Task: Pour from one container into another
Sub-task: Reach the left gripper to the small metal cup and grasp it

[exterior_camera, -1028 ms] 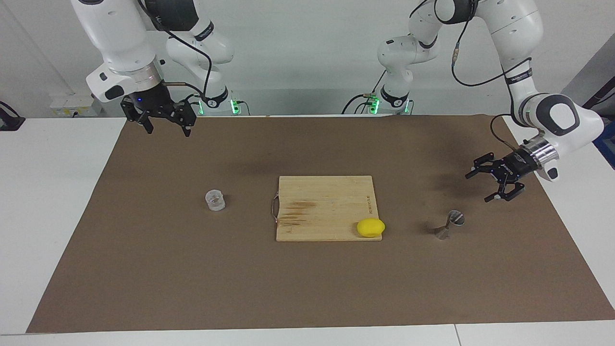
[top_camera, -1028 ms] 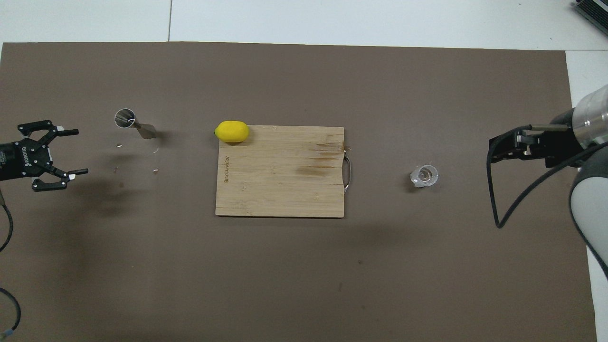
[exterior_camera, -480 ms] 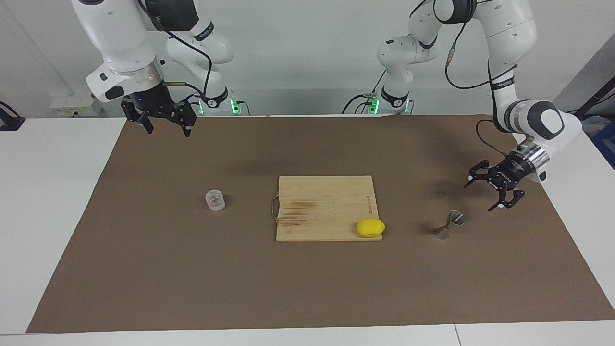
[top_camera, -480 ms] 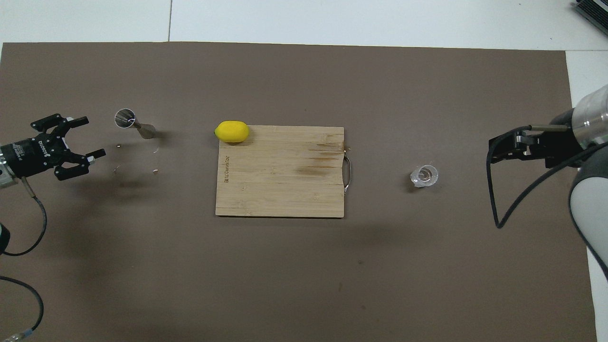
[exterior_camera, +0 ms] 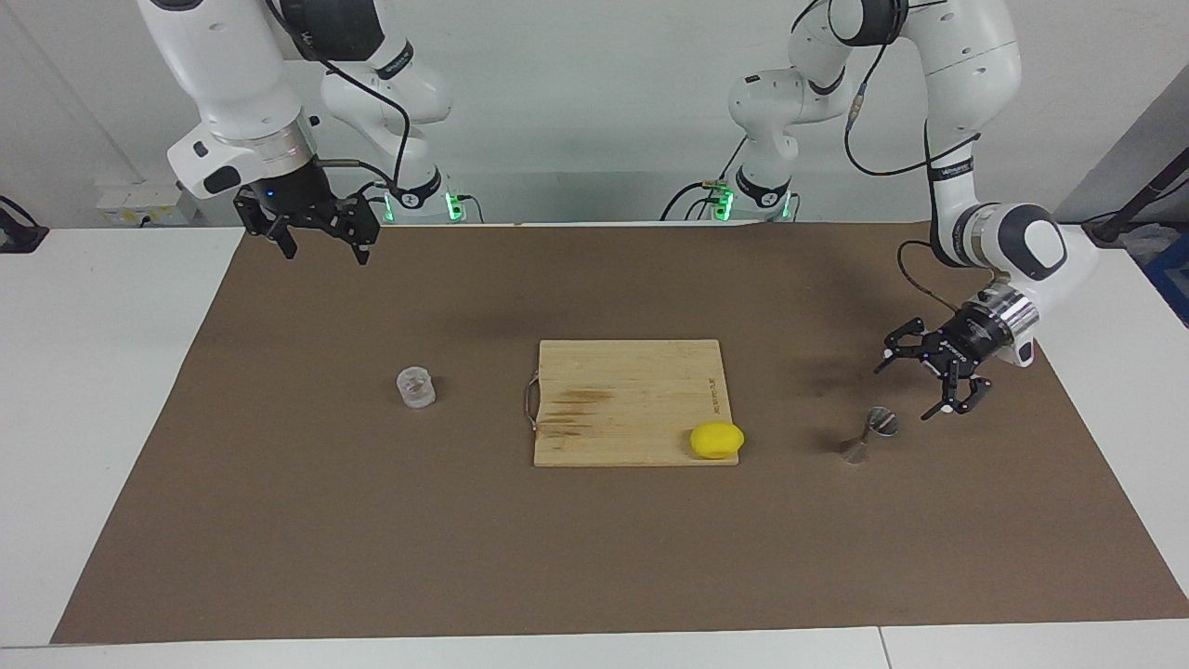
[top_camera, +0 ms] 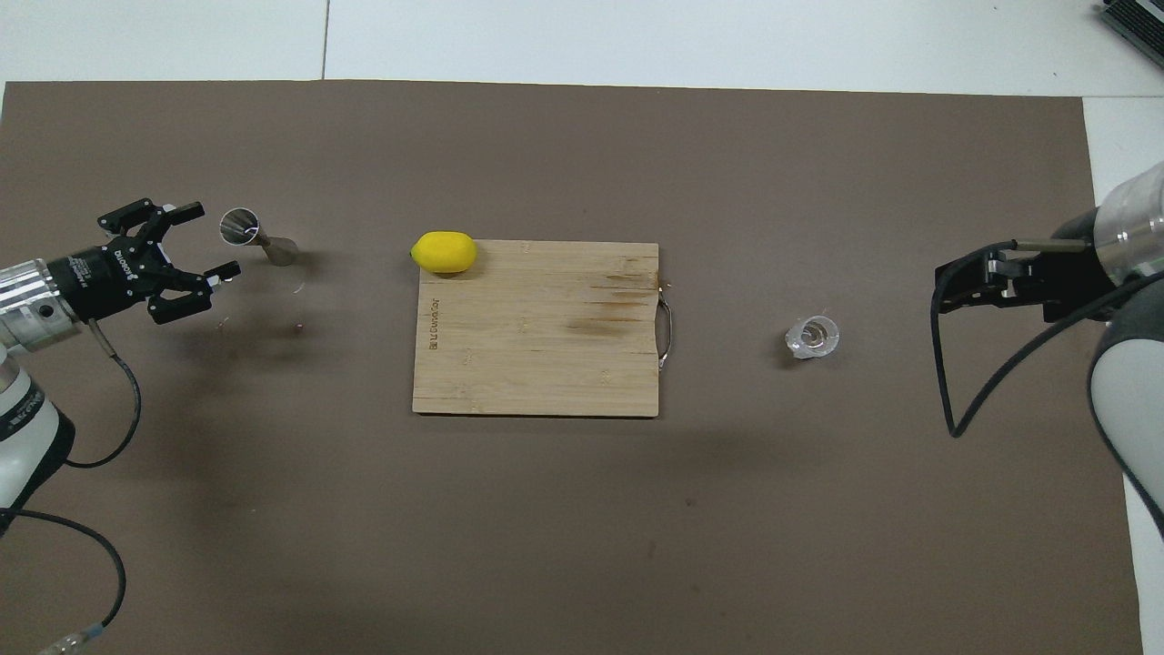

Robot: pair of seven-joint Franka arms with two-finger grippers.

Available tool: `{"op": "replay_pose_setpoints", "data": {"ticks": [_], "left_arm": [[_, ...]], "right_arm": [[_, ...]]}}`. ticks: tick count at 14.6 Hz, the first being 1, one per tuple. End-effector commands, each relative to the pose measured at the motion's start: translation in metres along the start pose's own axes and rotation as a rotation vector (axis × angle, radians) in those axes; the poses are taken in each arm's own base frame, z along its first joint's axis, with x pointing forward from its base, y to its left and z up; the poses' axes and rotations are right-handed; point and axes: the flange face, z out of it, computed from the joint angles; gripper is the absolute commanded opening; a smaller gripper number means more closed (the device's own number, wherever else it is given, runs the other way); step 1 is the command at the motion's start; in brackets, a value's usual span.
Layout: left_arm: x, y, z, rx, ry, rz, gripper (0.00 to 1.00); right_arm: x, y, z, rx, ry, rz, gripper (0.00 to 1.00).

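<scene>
The clear squat cup stands on the brown mat toward the right arm's end of the table. The steel jigger stands on the mat toward the left arm's end. My left gripper hangs low beside the jigger, open, its fingers pointing at it with a small gap between them and the metal. My right gripper waits open and raised over the mat's edge by its base, well away from the cup.
A wooden cutting board lies mid-mat between cup and jigger. A yellow lemon sits on the board's corner nearest the jigger. Small white specks lie on the mat by the jigger.
My left gripper has moved in toward the jigger from the mat's end. The right arm, cup and jigger have not moved.
</scene>
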Motion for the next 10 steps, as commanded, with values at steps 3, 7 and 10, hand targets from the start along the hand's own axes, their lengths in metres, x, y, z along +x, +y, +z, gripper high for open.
{"op": "replay_pose_setpoints", "data": {"ticks": [3,7,10], "left_arm": [[0.004,0.003,0.012,-0.050,0.008,-0.025,1.00],[0.010,0.004,0.017,-0.051,0.005,-0.007,1.00],[0.011,0.004,0.021,-0.052,-0.001,-0.014,1.00]], "right_arm": [[-0.003,0.000,0.001,-0.003,0.011,-0.025,1.00],[-0.003,0.000,0.001,-0.003,0.011,-0.025,1.00],[-0.004,-0.001,0.001,-0.003,0.011,-0.025,1.00]]}}
